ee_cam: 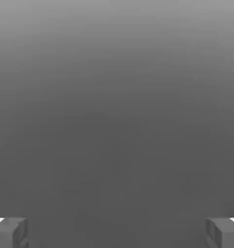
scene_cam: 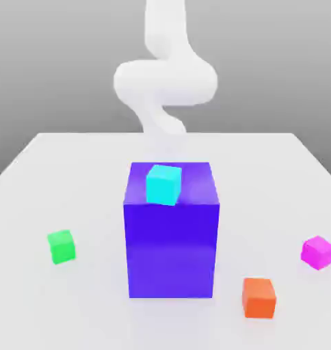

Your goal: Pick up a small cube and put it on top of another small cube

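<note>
The small magenta cube (scene_cam: 318,251) sits on the white table (scene_cam: 72,171) at the exterior view's right. The small green cube (scene_cam: 61,246) rests far from it, at the exterior view's left, with the big blue-purple block (scene_cam: 171,239) between them. In the hand view my gripper (ee_cam: 117,233) is open: its two grey fingertips (ee_cam: 10,233) stand wide apart with nothing between them, against a plain grey background. My white arm (scene_cam: 165,78) curls up behind the big block, well away from both small cubes.
A cyan cube (scene_cam: 163,184) lies on top of the big blue-purple block. An orange cube (scene_cam: 258,297) sits on the table near the front, right of the block in the exterior view. Bare table surrounds the green and magenta cubes.
</note>
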